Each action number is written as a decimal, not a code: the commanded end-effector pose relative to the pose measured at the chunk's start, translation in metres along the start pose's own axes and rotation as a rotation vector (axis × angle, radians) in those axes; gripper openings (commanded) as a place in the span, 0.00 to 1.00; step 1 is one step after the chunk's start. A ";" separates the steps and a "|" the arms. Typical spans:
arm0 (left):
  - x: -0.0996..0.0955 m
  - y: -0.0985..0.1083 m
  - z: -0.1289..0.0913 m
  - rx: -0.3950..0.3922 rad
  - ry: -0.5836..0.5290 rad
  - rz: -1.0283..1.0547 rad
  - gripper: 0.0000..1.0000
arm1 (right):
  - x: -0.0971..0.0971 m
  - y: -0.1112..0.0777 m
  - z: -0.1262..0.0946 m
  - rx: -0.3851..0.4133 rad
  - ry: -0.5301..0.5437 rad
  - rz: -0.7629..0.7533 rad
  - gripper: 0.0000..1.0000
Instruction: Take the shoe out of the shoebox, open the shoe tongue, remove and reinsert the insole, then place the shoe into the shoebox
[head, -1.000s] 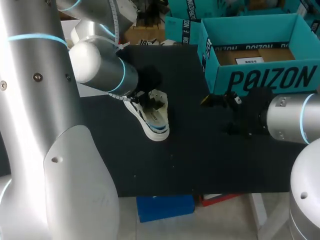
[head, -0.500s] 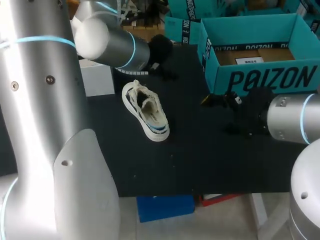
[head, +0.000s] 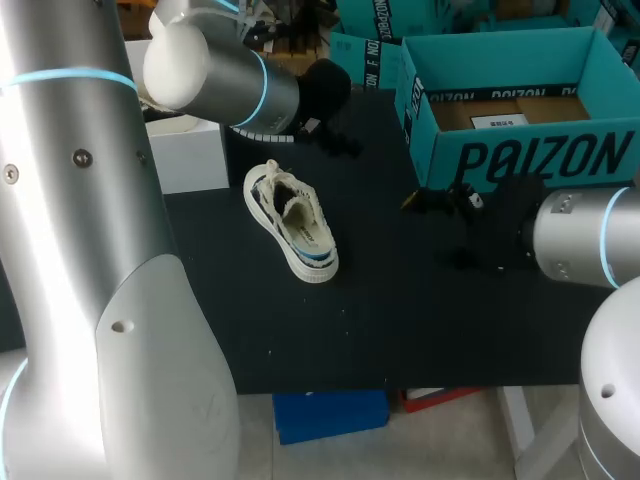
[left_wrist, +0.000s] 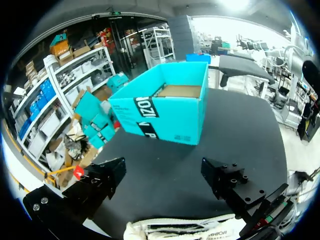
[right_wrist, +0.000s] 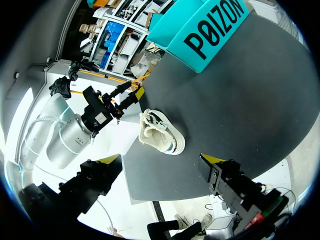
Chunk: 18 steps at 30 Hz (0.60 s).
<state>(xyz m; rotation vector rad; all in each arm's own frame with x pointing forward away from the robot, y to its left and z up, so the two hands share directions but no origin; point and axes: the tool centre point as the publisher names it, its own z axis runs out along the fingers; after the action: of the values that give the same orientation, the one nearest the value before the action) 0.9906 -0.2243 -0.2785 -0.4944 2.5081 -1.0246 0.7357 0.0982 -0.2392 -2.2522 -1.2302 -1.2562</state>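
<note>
The black table (head: 400, 320) carries everything. The teal shoebox (head: 530, 160) stands open ahead of the left end effector (left_wrist: 164, 166), with no shoe in it. The white shoe (head: 292, 222) lies out on the table, close beneath that left end effector and well ahead of the right end effector (right_wrist: 159, 161). Both have their fingers spread wide, holding nothing. For the tongue, I'd say one should pin the heel while the other pinches only the tongue's tip and lifts gently.
</note>
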 end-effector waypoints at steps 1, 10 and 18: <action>0.003 0.004 0.003 -0.626 0.613 0.064 1.00 | -0.005 0.002 -0.004 0.031 0.010 0.008 1.00; 0.033 0.006 -0.002 -0.745 0.627 0.357 1.00 | -0.005 0.002 -0.004 0.031 0.010 0.008 1.00; 0.035 0.006 0.001 -0.768 0.613 0.399 1.00 | -0.005 0.002 -0.004 0.031 0.010 0.008 1.00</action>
<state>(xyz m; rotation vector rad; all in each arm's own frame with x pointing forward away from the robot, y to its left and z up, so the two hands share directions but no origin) 0.9571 -0.2307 -0.2931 -0.0701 2.5547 -0.9521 0.7357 0.0983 -0.2392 -2.2520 -1.2305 -1.2563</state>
